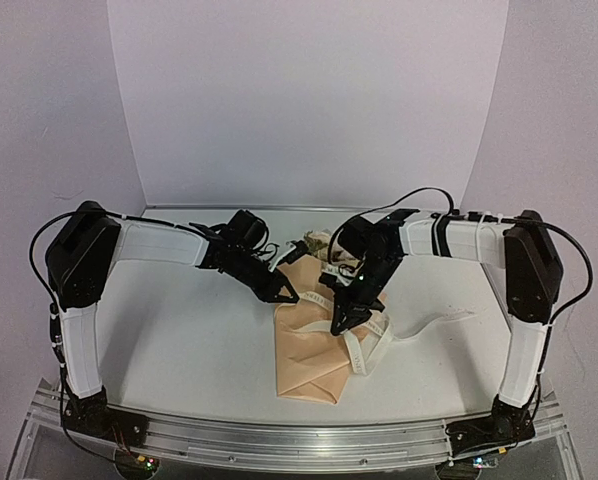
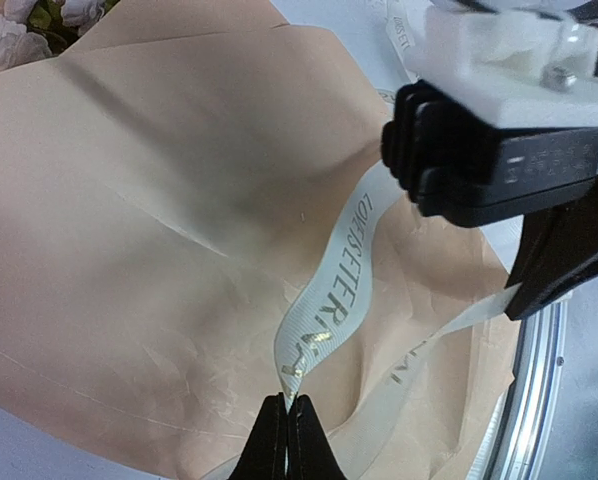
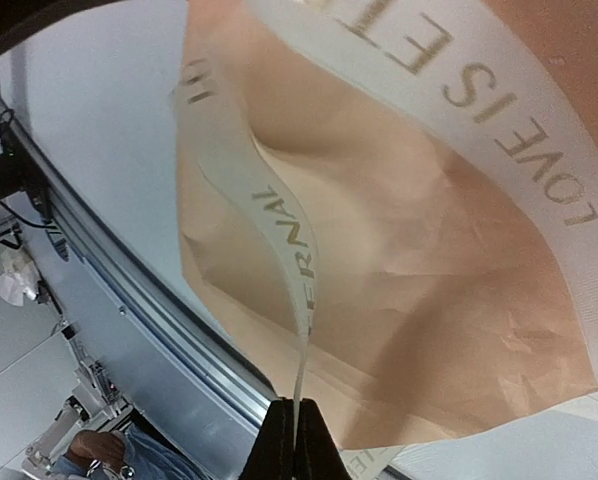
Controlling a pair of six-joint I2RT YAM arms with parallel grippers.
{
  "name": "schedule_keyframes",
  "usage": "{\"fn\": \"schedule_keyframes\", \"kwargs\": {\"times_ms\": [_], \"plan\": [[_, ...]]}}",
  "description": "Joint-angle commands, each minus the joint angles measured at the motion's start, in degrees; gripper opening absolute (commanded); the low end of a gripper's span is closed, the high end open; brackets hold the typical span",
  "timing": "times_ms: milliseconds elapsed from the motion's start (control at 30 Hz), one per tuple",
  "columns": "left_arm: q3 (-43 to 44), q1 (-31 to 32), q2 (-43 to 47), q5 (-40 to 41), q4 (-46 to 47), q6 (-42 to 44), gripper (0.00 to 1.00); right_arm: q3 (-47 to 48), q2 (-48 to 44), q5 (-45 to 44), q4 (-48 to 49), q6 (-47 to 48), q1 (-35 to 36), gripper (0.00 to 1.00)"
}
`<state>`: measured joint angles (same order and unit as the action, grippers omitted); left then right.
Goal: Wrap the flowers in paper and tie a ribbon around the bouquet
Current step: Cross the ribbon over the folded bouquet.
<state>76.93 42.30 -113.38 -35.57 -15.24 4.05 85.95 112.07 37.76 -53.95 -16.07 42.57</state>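
Two pincers meet over the bouquet. It lies at the centre of the top view on the white tabletop. Its folded narrow end points to the bottom of the frame, and the flowers show at its upper end, between the arms. The left pincer sits at the cone's upper left edge. The right pincer hangs over its right half. The ribbon loops over the cone's right side, and a loose tail trails right across the tabletop.

In the left wrist view the paper fills most of the frame, with the flowers in the upper left corner. The ribbon runs from the upper right down to the bottom centre. There the left pincer is clenched on a fold of it, and a second strand leaves toward the right edge. The right arm's black and white wrist housing fills the upper right and hides the ribbon's upper stretch. A metal rail shows at the lower right.

In the right wrist view the right pincer at the bottom centre is pressed tight on a strand of ribbon. The strand is seen nearly edge-on and rises over the paper toward the upper left. A broader lettered strand crosses the upper right corner. The rail runs diagonally at the lower left, with bare tabletop above it.
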Motion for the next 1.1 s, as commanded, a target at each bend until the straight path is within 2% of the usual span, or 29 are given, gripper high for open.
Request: {"fn": "schedule_keyframes", "kwargs": {"times_ms": [0, 233, 467, 600, 900, 1067], "plan": [[2.78, -0.29, 1.83, -1.54, -0.96, 0.20, 0.00, 3.27, 2.35, -9.36, -3.96, -3.01, 0.41, 0.00], [2.96, -0.29, 1.55, -1.89, -2.36, 0.46, 0.00, 1.11, 0.04, -27.99, 1.15, -11.20, 0.43, 0.00], [2.44, -0.29, 2.32, -1.34, -2.60, 0.43, 0.00, -5.02, -6.13, -32.24, 9.60, -12.88, 1.01, 0.00], [2.68, -0.29, 2.10, -1.41, -3.01, 0.36, 0.00, -10.83, -10.16, -38.35, 13.93, -13.25, 3.97, 0.00], [2.98, -0.30, 2.32, -2.14, -3.06, 0.07, 0.00, -21.89, -18.24, -48.11, 30.47, -4.78, 10.05, 0.00], [3.06, -0.29, 2.19, -2.06, -2.92, -0.16, 0.00, -22.28, -22.16, -49.58, 32.49, 1.49, 11.09, 0.00]]}}
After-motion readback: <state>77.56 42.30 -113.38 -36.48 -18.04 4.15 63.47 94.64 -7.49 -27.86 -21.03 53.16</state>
